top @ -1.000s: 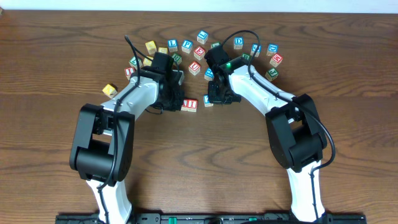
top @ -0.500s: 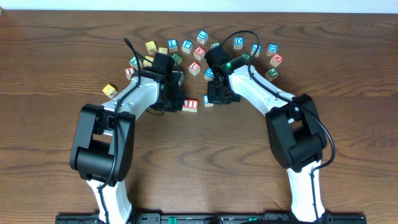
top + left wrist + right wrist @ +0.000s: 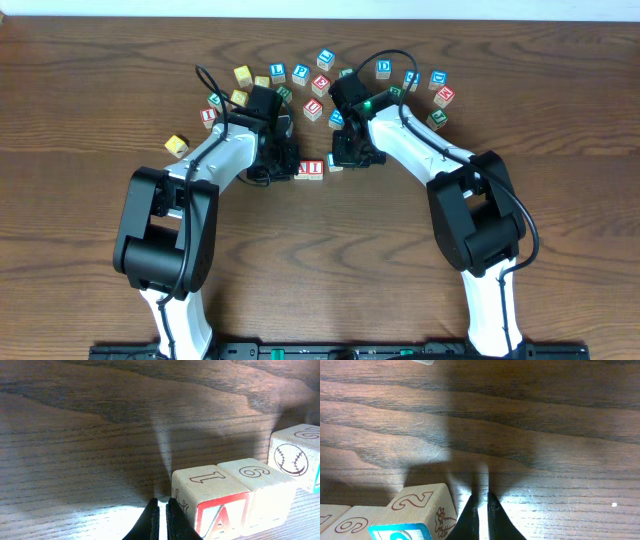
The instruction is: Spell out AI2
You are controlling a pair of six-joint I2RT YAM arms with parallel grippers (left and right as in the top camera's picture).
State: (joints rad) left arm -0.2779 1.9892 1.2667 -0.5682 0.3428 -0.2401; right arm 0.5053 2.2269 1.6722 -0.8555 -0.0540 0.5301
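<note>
The red-lettered A block (image 3: 303,169) and I block (image 3: 316,169) stand side by side on the table, with the blue 2 block (image 3: 335,162) just to their right. My left gripper (image 3: 290,168) is shut and empty, its tips against the left side of the A block (image 3: 210,502). In the left wrist view the I block (image 3: 260,490) touches the A block, and the 2 block (image 3: 295,457) stands just beyond. My right gripper (image 3: 348,159) is shut and empty, its tips (image 3: 481,497) close beside the right side of the 2 block (image 3: 420,510).
Several loose letter blocks lie in an arc behind the arms, such as a blue D block (image 3: 384,68) and a red block (image 3: 444,96). A yellow block (image 3: 177,146) sits alone at the left.
My left gripper has slid slightly right, and the A and I blocks moved with it toward the 2 block. The right arm has stayed put.
</note>
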